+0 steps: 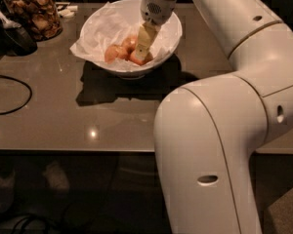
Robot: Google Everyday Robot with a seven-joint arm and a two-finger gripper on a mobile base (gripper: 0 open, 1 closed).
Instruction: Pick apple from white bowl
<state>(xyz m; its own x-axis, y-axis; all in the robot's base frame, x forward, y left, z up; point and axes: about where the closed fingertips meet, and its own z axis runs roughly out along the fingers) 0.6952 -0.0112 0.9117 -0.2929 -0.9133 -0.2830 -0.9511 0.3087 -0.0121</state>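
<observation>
Reaching down into the white bowl [172, 33] with the gripper [141, 56], tip touching the apple [135, 59]; clasping or released, not discernible. Lying on crumpled white paper [95, 33] near the bowl's middle, just beside two paler apples [112, 52] on the left; stem direction and long axis not discernible. Standing near the far edge of the tabletop [63, 126], right of the glass snack jar [34, 13] at the far left corner. Sharing the tabletop with a black cable [10, 94] by the left edge.
</observation>
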